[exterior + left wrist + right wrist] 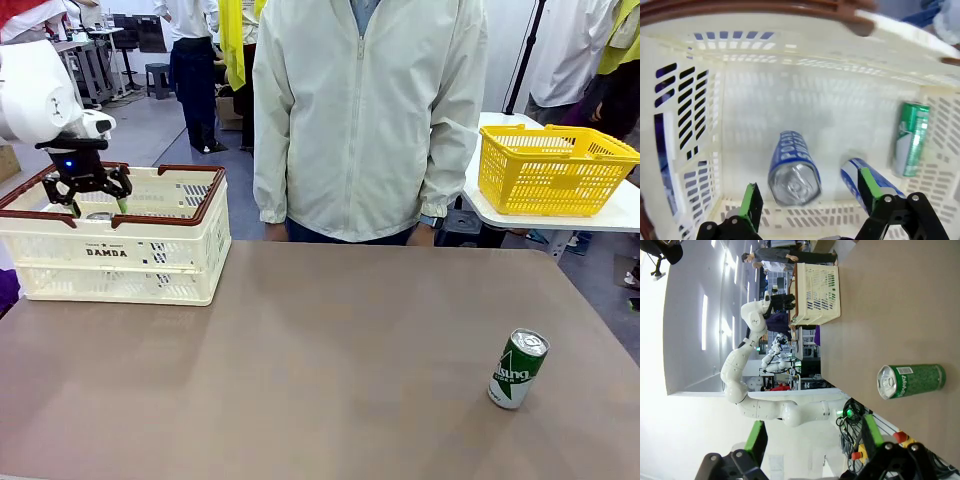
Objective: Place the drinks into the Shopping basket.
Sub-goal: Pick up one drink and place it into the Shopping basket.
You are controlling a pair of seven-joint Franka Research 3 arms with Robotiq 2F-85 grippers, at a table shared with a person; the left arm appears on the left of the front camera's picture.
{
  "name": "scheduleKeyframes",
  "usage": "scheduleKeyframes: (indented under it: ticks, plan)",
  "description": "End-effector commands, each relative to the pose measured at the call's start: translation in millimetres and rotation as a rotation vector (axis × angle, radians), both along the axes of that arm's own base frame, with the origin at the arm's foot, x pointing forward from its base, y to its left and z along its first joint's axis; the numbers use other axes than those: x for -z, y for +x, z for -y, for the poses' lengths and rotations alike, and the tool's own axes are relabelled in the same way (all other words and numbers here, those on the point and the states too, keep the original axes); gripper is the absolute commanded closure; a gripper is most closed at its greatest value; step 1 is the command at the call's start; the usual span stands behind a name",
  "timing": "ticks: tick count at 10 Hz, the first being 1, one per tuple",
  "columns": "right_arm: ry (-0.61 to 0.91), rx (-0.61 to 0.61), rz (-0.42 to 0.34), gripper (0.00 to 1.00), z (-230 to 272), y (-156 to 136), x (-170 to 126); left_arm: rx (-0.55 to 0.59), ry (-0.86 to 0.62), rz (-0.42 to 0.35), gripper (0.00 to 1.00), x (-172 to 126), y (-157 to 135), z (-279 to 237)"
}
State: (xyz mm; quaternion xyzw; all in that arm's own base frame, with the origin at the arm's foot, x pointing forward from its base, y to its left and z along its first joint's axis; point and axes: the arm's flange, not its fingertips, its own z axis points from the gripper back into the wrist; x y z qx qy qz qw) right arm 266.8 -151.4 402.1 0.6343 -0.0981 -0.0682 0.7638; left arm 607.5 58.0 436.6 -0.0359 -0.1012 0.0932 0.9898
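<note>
My left gripper hangs open just inside the top of the Shopping basket, a cream slotted crate with a dark red rim at the table's far left. In the left wrist view the gripper is spread over a blue can that is free of both pads. A second blue can and a green can lie on the basket floor. Another green can stands on the table at the front right. My right gripper is open and empty, well away from that green can.
A person in a pale jacket stands at the far edge of the table, arms down. A yellow mesh basket sits on a white side table at the back right. The brown tabletop is bare between the crate and the standing can.
</note>
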Motion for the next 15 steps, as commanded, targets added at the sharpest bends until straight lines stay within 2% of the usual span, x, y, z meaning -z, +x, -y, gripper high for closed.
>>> scheduleKeyframes:
  ticks: [1, 3, 4, 5, 6, 7, 9, 10, 11, 12, 15]
  plan:
    - [0.004, -0.003, -0.012, 0.00, 0.7, 0.7, -6.3, 0.130, -0.196, 0.050, 0.00, -41.1, -52.3, -12.4]
    - [0.004, -0.003, -0.012, 0.00, 0.7, 0.7, -6.3, 0.331, -0.494, 0.132, 0.00, -84.7, -121.1, -43.2]
    - [0.004, -0.003, -0.012, 0.00, 0.7, 0.7, -6.3, 0.416, -0.637, 0.121, 0.00, -95.2, -147.9, -64.5]
    - [0.004, -0.003, -0.012, 0.00, 0.7, 0.7, -6.3, 0.447, -0.745, 0.146, 0.00, -100.0, -170.5, -87.5]
    - [0.004, -0.003, -0.012, 0.00, 0.7, 0.7, -6.3, 0.589, -0.892, 0.134, 0.00, -94.7, -192.4, -108.3]
    - [0.004, -0.003, -0.012, 0.00, 0.7, 0.7, -6.3, 0.637, -1.096, 0.149, 0.00, -77.2, -207.7, -131.2]
    - [0.004, -0.003, -0.012, 0.00, 0.7, 0.7, -6.3, 0.647, -1.328, 0.169, 0.00, -35.9, -221.6, -164.9]
    - [0.004, -0.003, -0.012, 0.00, 0.7, 0.7, -6.3, 0.694, -1.302, 0.143, 0.00, -14.4, -229.4, -169.5]
    - [0.004, -0.003, -0.012, 0.00, 0.7, 0.7, -6.3, 0.724, -1.159, 0.094, 0.00, 7.2, -236.5, -165.2]
    - [0.004, -0.003, -0.012, 0.00, 0.7, 0.7, -6.3, 0.663, -1.306, 0.231, 0.00, -23.9, -251.9, -156.2]
    - [0.004, -0.003, -0.012, 0.00, 0.7, 0.7, -6.3, 0.663, -1.306, 0.231, 0.00, -23.9, -251.9, -156.2]
